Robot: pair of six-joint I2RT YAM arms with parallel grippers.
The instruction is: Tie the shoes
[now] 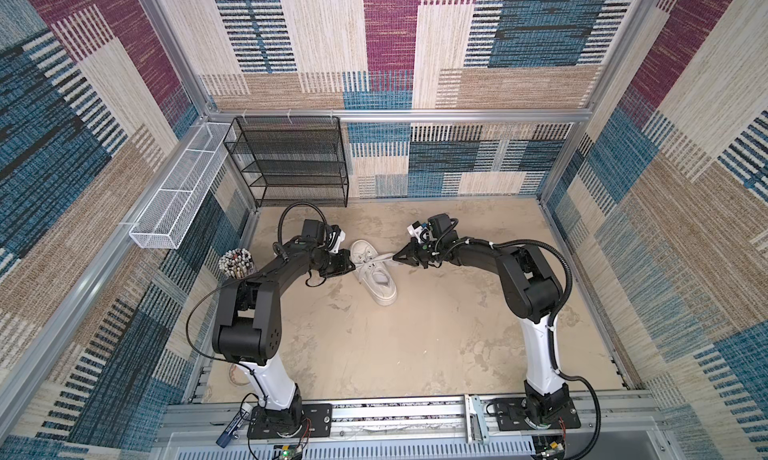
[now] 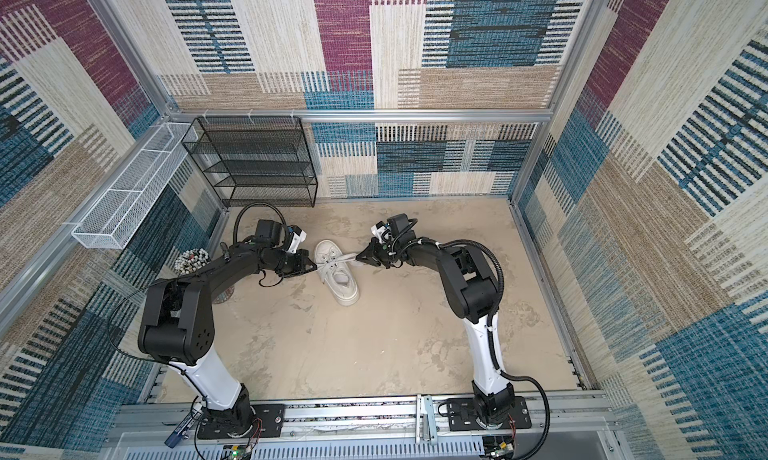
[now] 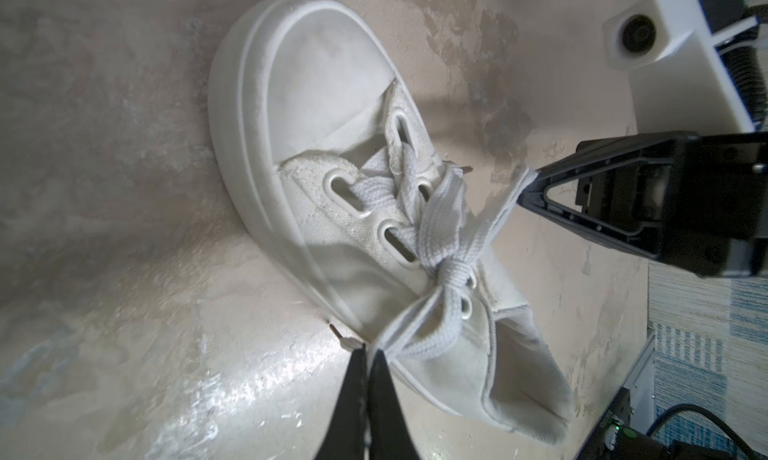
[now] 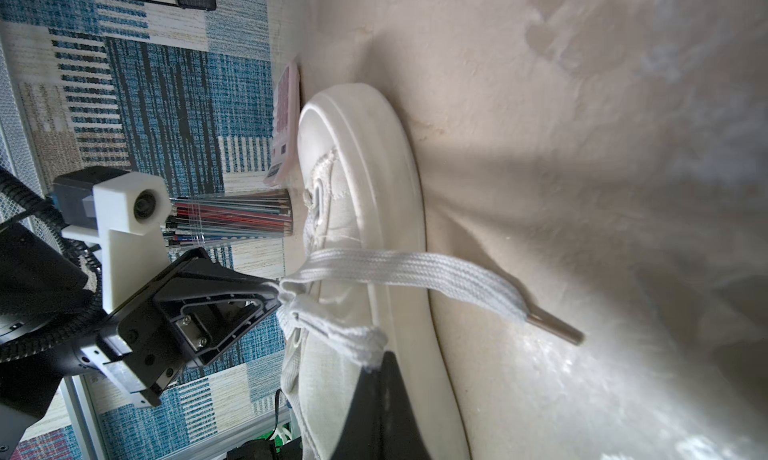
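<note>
A white platform sneaker [image 1: 380,285] [image 2: 341,282] lies on the beige floor between my two arms, toe toward the back wall. Its flat off-white laces cross in a knot [image 3: 451,271] over the tongue. My left gripper [image 1: 353,266] [image 3: 368,350] is shut on a lace loop at the shoe's left side. My right gripper [image 1: 395,256] [image 4: 380,360] is shut on the other lace loop at the shoe's right side. Both loops run taut from the knot. One loose lace end [image 4: 415,271] with its metal aglet [image 4: 557,327] hangs over the sole onto the floor.
A black mesh shelf [image 1: 291,163] stands against the back wall. A white mesh basket [image 1: 178,196] hangs on the left wall. A cup of pencils [image 1: 237,262] stands beside my left arm, and a pink calculator [image 4: 284,121] is by the left wall.
</note>
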